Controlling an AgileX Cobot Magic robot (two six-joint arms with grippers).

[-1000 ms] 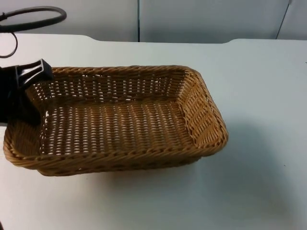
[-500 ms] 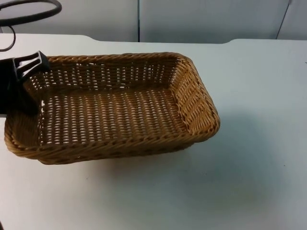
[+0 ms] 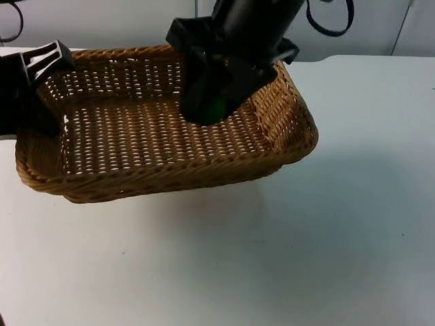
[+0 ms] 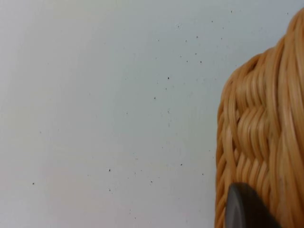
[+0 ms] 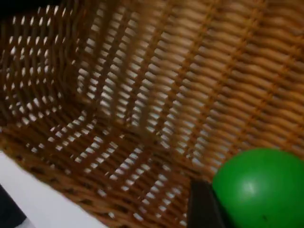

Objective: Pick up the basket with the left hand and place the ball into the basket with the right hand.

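Two grippers worked over the white table point(image 3: 326, 258) before a grey wall point(image 3: 136, 27): the left gripper point(image 3: 42, 68) clamped the basket point(image 3: 156, 170) rim at upper left, the right gripper point(image 3: 207, 109) gripped the green ball point(image 5: 259, 187) inside it; no writing showed.

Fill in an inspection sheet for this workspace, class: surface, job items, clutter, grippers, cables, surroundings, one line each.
Surface: white table top, a few dark specks on it in the left wrist view.
Job items: wicker basket lifted and tilted at its left end; green ball above the basket's floor, not yet released.
Clutter: nothing seen.
Grippers: left gripper clamped on the basket's left rim; right gripper reaches down inside the basket, jaws shut on the ball.
Cables: the robot's own, left out.
Surroundings: grey partition wall behind the table.
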